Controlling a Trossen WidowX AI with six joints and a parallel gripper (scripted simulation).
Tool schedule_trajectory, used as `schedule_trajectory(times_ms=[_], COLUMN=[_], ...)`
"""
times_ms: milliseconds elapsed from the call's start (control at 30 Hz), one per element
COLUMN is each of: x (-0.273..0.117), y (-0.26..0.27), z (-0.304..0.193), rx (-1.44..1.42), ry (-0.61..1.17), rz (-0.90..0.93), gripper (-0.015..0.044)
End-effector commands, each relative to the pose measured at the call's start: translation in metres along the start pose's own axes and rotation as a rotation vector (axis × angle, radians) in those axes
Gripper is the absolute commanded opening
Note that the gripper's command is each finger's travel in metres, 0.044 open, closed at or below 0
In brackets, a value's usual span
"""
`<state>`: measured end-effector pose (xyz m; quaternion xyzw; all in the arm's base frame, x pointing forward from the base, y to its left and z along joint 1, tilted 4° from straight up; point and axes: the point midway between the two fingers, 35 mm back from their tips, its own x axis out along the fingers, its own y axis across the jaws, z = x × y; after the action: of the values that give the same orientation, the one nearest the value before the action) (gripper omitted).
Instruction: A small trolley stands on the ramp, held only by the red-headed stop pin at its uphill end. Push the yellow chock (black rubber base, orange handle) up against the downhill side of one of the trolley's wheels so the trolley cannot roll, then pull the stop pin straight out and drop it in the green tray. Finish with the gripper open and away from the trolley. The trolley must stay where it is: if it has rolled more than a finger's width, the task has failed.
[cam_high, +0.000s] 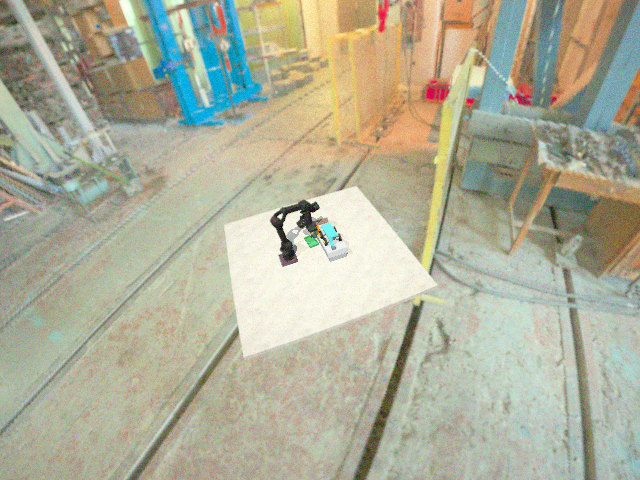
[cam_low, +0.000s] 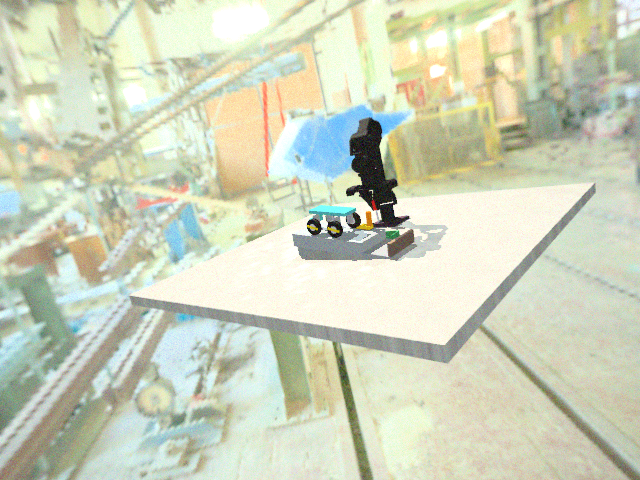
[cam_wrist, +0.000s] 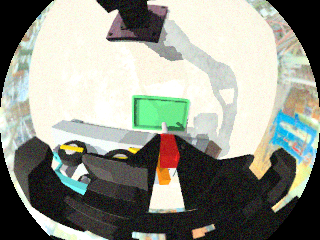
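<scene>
Matt turquoise trolley deck (cam_high: 329, 230) (cam_low: 332, 210) (cam_wrist: 72, 179); plastic-looking green tray (cam_high: 311, 241) (cam_low: 392, 234) (cam_wrist: 160, 112); smooth pale tabletop (cam_high: 330, 294) (cam_low: 330, 289) (cam_wrist: 75, 85).
</scene>
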<state>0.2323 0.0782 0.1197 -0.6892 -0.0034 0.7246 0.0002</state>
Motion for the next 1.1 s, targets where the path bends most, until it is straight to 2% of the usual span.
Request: schedule_trajectory(times_ms=[0, 200, 667, 900, 1067], x=[0.008, 0.027, 0.061, 0.062, 0.063], y=[-0.001, -0.008, -0.025, -0.022, -0.018], z=[0.000, 0.000, 0.001, 0.001, 0.001], rx=[0.000, -0.001, -0.001, -0.001, -0.001], ry=[-0.001, 0.001, 0.001, 0.001, 0.001], rz=[-0.064, -0.136, -0.144, -0.144, -0.144], gripper=[0.0000, 0.0000, 0.0000, 0.0184, 0.0190])
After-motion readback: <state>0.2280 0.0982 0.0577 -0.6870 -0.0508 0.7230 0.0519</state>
